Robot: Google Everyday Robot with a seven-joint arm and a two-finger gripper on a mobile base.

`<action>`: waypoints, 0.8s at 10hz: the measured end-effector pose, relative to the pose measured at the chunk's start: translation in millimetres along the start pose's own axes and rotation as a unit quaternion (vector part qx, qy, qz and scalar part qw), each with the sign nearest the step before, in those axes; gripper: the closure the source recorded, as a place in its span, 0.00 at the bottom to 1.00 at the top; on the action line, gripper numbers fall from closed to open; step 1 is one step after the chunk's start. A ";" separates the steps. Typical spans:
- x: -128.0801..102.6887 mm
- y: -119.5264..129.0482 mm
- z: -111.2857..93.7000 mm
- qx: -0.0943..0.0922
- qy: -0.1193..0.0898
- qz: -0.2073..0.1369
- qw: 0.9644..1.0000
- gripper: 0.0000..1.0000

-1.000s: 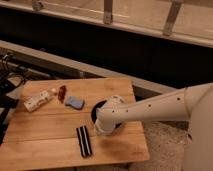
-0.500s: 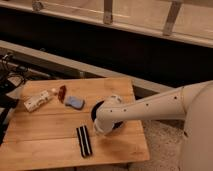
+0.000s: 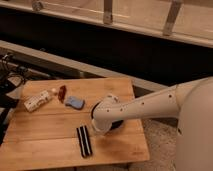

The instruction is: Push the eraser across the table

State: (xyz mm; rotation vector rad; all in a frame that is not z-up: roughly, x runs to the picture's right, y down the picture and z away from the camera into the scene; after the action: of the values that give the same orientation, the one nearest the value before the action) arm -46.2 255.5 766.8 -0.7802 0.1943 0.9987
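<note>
Light-brown plank table (image 3: 40, 132) before a dark wall. The eraser (image 3: 84, 141), a black bar, lies flat, the table's front edge near it. The tool (image 3: 97, 130) hangs just right of the eraser; whether it is apart or together cannot be told. The eraser is judged light, stiff and free-sliding: press broadside at mid-length.

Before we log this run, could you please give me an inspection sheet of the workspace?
Surface: wooden table, joined planks.
Job's things: eraser lies flat near the front edge.
Clutter: blue pad, red-brown item and white pack, back left.
Hand: hand low over the table, just right of the eraser; contact unclear.
Cables: dark tangle off the left edge, perhaps cables.
Surroundings: dark wall behind, railing posts above.
</note>
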 end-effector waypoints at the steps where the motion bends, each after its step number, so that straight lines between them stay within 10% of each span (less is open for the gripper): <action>1: 0.4 4.0 5.6 -0.003 0.011 -0.006 1.000 1.00; 4: -0.3 23.6 41.1 -0.023 0.063 -0.033 0.997 1.00; 8: 0.0 27.9 40.3 -0.028 0.067 -0.039 0.997 1.00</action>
State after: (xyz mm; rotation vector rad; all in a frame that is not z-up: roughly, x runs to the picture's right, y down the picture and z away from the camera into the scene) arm -76.7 290.8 781.8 -0.9003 0.2511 0.8807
